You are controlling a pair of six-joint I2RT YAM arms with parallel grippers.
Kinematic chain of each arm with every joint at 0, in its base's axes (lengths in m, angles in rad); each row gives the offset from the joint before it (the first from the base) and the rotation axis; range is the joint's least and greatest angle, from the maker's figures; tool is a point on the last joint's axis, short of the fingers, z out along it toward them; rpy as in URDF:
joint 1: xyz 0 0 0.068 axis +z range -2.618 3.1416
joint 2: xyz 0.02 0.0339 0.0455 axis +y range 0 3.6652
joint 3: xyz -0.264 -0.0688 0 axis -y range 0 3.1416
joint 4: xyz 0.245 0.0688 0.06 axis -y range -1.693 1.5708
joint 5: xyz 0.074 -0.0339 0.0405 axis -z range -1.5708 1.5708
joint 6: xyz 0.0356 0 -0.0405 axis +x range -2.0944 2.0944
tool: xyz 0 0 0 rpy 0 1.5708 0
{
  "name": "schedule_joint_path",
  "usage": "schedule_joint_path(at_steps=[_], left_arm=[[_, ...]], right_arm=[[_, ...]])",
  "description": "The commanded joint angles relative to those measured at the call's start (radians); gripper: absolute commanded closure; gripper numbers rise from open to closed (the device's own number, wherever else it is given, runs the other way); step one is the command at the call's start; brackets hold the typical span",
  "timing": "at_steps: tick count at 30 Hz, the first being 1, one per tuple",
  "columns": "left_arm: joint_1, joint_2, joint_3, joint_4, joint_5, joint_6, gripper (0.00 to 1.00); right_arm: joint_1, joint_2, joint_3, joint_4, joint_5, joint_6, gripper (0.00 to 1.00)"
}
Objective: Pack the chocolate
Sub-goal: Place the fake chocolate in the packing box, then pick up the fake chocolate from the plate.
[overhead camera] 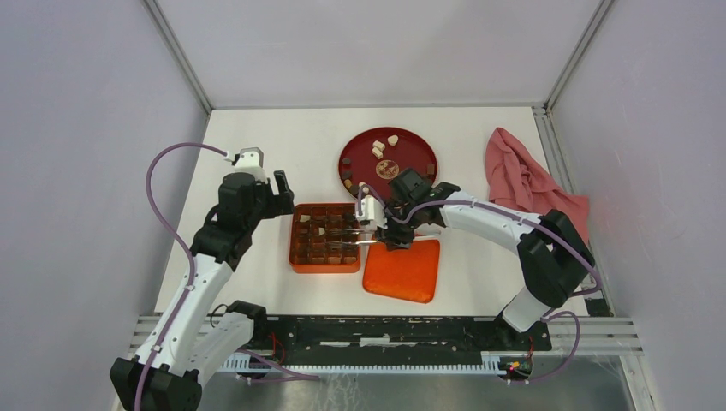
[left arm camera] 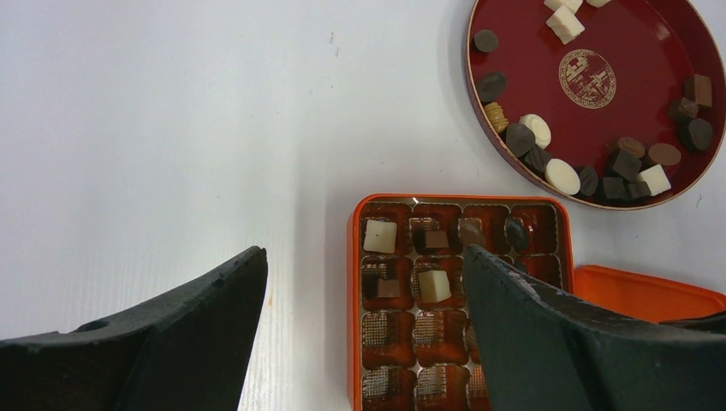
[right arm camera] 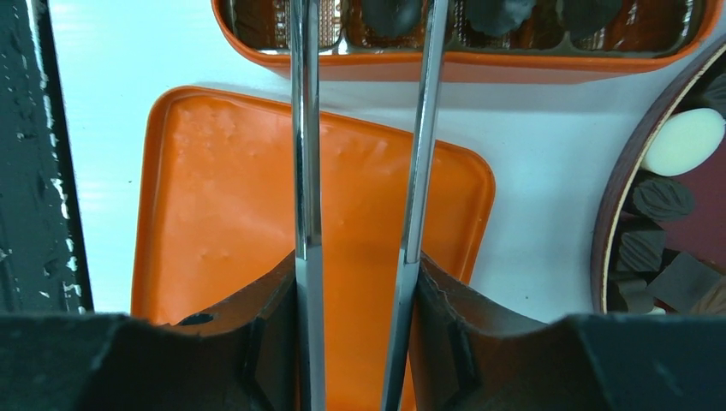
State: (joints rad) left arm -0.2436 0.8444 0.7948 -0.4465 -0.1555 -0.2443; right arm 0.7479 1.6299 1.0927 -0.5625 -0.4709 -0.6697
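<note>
Over the orange compartment tray [left arm camera: 353, 300], my right gripper [right arm camera: 355, 342] clamps metal tweezers [right arm camera: 304, 171], tips unseen; my left gripper [left arm camera: 364, 257] gapes empty. Many cells hold chocolate [left arm camera: 380, 235]; most lies on the red plate [left arm camera: 633, 51].

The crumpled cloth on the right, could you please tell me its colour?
The cloth is pink, clearest in the top view.

Tweezers [right arm camera: 301, 171] in claw [right arm camera: 355, 308] over orange lid [right arm camera: 214, 197]
</note>
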Motion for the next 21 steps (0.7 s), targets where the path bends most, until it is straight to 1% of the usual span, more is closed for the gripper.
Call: schedule_joint_path(at_steps=[1, 5, 9, 14, 19, 21], left_arm=[[0.003, -0.016, -0.004, 0.035, -0.013, 0.016, 0.10], [0.003, -0.016, -0.003, 0.035, -0.012, 0.016, 0.10], [0.003, -0.014, -0.003, 0.034, -0.008, 0.016, 0.10], [0.004, -0.011, -0.001, 0.034, 0.005, 0.017, 0.10], [0.003, -0.017, 0.000, 0.034, 0.015, 0.019, 0.10], [0.003, -0.020, 0.000, 0.035, 0.019, 0.019, 0.10]], right_arm=[[-0.047, -0.048, 0.067, -0.005, -0.104, 0.020, 0.55], [-0.124, -0.071, 0.082, -0.017, -0.172, 0.029, 0.55], [-0.227, -0.093, 0.087, 0.004, -0.153, 0.059, 0.56], [-0.312, -0.074, 0.118, 0.038, -0.015, 0.116, 0.55], [-0.348, 0.011, 0.192, 0.043, 0.157, 0.145, 0.56], [-0.362, 0.057, 0.235, 0.035, 0.183, 0.158, 0.55]])
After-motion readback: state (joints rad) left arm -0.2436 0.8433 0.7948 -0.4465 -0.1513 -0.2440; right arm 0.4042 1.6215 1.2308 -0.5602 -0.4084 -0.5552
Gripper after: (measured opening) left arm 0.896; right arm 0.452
